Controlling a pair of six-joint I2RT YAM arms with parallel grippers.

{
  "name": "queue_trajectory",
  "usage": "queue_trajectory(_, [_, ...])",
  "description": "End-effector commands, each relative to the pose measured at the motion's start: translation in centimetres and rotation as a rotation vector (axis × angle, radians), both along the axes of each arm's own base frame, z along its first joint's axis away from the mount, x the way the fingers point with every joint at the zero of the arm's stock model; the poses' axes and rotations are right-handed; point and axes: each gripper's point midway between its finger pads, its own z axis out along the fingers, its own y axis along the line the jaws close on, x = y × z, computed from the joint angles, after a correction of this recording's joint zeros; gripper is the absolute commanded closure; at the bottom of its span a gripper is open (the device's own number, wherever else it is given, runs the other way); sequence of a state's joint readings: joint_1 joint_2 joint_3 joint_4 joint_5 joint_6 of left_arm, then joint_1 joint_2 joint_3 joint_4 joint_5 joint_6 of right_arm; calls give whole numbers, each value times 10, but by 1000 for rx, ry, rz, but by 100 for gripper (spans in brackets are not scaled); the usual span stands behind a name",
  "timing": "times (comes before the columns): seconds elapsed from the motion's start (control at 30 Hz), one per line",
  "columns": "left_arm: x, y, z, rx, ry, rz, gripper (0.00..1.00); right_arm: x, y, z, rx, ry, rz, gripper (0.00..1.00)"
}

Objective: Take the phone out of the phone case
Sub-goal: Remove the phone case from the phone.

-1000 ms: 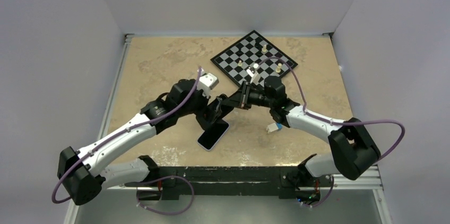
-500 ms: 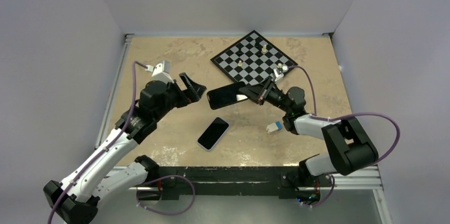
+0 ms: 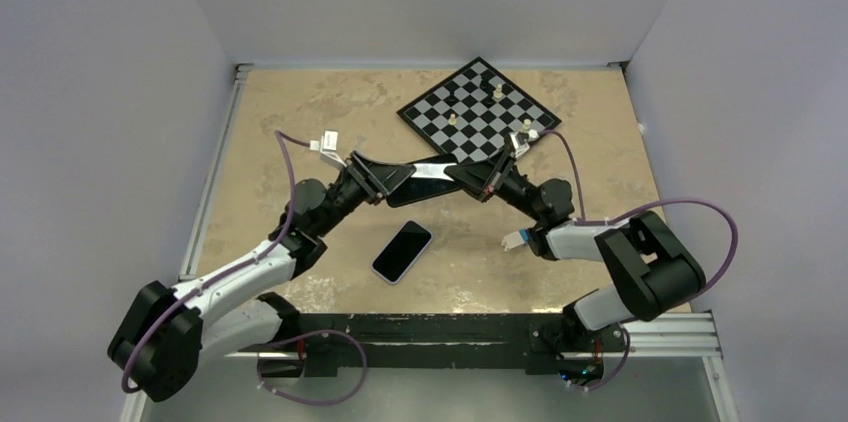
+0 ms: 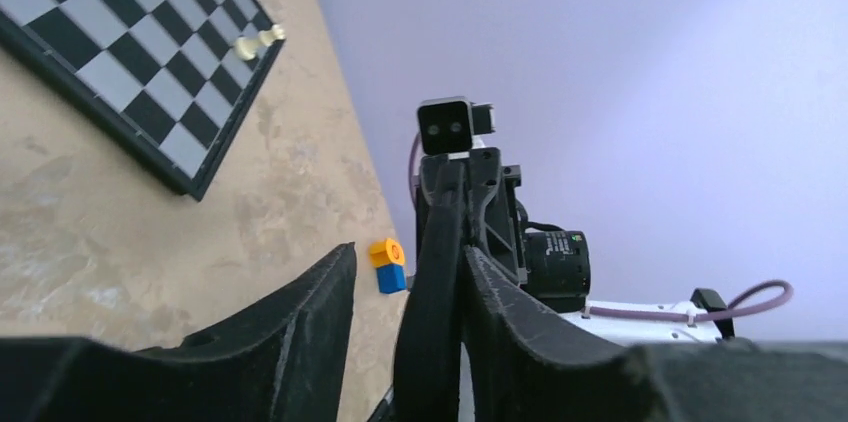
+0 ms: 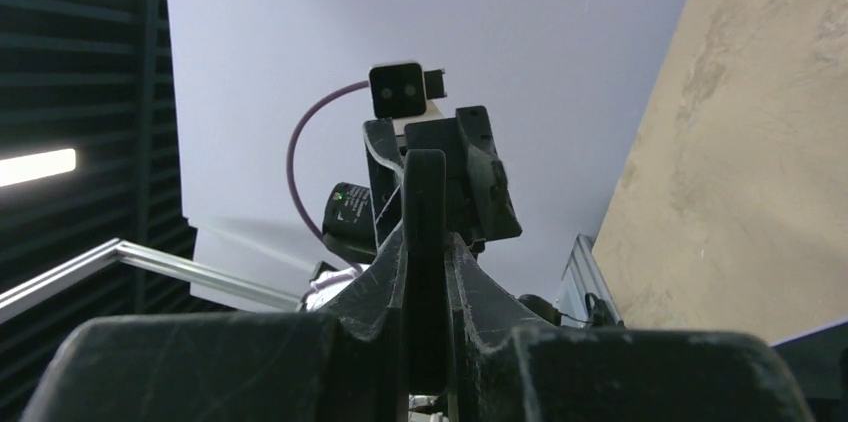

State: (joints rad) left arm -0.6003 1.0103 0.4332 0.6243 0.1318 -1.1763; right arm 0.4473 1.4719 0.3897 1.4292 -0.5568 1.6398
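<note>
The phone (image 3: pixel 402 250) lies bare on the table (image 3: pixel 300 122), nearer the arms than the chessboard (image 3: pixel 478 107). The case (image 3: pixel 430 182) hangs in the air just before the chessboard, the right gripper (image 3: pixel 458 176) clamped on one end. The left gripper (image 3: pixel 402 179) straddles its other end, jaws apart, with a gap on one side.
</note>
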Motion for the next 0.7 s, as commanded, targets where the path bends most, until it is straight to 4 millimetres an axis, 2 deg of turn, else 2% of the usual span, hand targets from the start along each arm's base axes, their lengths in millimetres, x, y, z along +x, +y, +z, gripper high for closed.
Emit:
queue_trajectory(0.0, [-14, -14, 46, -175, -155, -109, 61, -12, 0, 47, 134, -136, -13, 100])
queue_trajectory(0.1, [-17, -18, 47, -183, -166, -139, 85, -12, -1, 36, 122, -129, -20, 100])
queue_trajectory(0.13, [-19, -19, 48, -178, -174, -149, 99, -14, 0, 35, 121, -142, -12, 100])
queue_trajectory(0.2, [-22, -20, 48, -148, -191, -169, 100, -21, 5, 33, 92, -209, 39, 96])
queue_trajectory(0.3, [-31, -24, 51, -75, -226, -244, 100, -40, 21, 21, -16, -350, 209, 72])
queue_trajectory(0.4, [-45, -33, 55, 8, -249, -386, 100, -61, 23, 8, -106, -480, 344, 57])
queue_trajectory(0.5, [-61, -45, 51, 91, -245, -567, 100, -73, 24, -3, -210, -579, 452, 50])
queue_trajectory(0.67, [-75, -48, 50, 110, -215, -739, 100, -66, 26, -25, -483, -637, 499, 44])
